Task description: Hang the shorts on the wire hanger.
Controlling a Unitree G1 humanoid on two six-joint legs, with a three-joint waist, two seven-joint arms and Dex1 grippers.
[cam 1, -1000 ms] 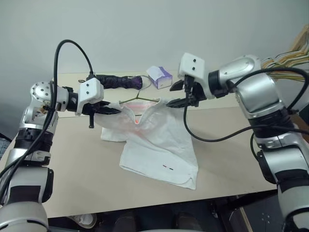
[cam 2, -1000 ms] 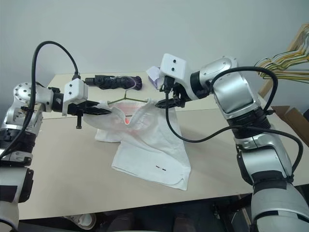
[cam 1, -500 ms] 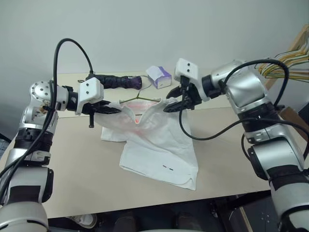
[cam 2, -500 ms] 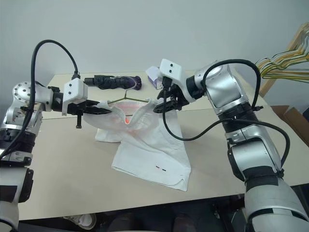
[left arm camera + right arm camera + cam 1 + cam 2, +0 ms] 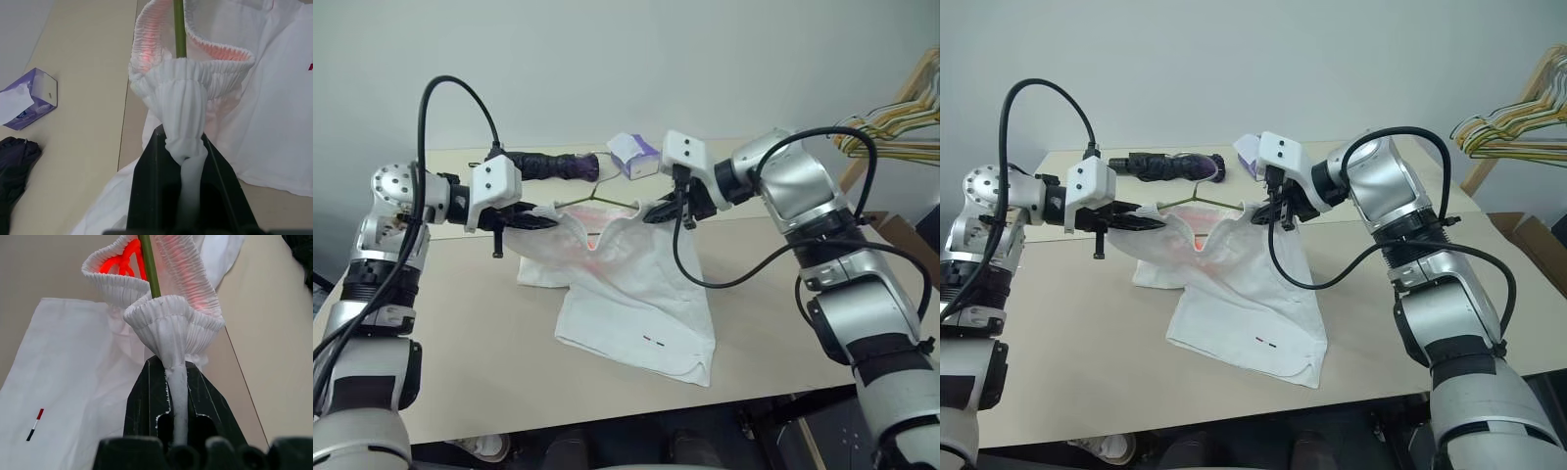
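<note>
The shorts (image 5: 626, 284) waistband is pinched by left pincer (image 5: 548, 221) and right pincer (image 5: 656, 212).

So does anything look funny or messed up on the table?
Nothing is spilled or broken. The shorts just hang lopsided: both grippers, left and right, pinch the waistband up around the wire hanger, while the legs lie crumpled on the table.

We see soft, even, fairly bright light across the table (image 5: 460, 323), with only faint shadow under the shorts (image 5: 636, 304). Close ahead of the jaws the waistband glows pink and stays sharp; the black fingers (image 5: 151, 196) nearest us blur darkly.
</note>
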